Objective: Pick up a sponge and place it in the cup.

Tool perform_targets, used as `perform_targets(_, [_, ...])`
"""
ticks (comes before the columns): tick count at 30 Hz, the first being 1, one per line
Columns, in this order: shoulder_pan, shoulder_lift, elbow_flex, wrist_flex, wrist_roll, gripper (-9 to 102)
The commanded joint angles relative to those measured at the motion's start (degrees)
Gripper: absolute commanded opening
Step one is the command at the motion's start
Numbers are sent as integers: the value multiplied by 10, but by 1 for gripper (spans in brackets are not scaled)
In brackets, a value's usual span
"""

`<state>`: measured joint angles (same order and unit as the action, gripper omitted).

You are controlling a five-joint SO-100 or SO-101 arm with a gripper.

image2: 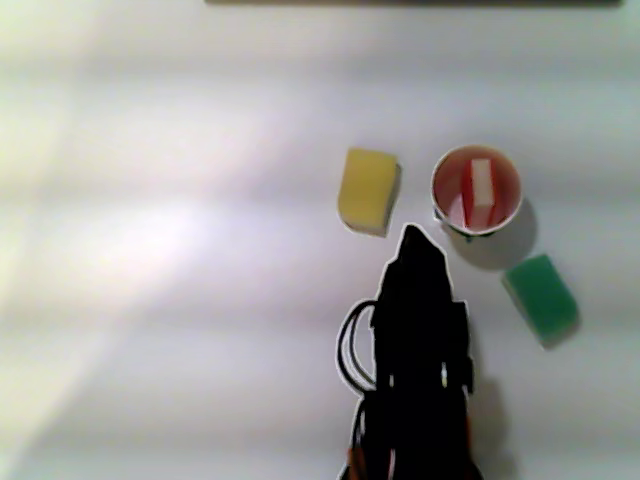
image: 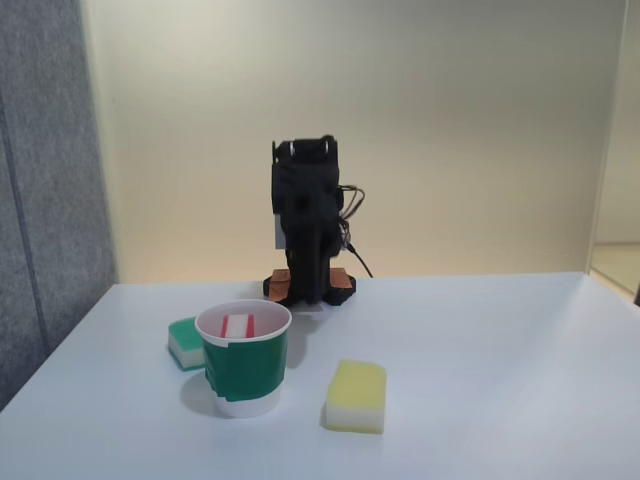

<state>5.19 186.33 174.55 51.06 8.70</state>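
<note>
The sponge (image: 238, 326) stood on edge inside the cup (image: 245, 372) on the white bench (image: 480, 400). The black arm (image: 308, 225) was folded back behind the cup, its claw (image2: 411, 236) empty; whether the jaws were apart couldn't be told.

The counter (image2: 150, 300) is open to the left in the other view. On the right stand the cup (image2: 505, 215), yellow sponge (image2: 367, 190) and green sponge (image2: 541, 295), with narrow gaps between.

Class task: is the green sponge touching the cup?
Apart. The other view shows bare table between the green sponge and the cup.
</note>
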Motion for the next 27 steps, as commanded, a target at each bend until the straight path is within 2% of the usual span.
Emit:
perform_targets(1, [-5,6,18,-6,11,0])
perform_targets(12, [-12,6,26,109,17,0])
perform_targets(22, [-4,6,26,272,-18,0])
perform_targets(27, [8,7,26,283,-40,0])
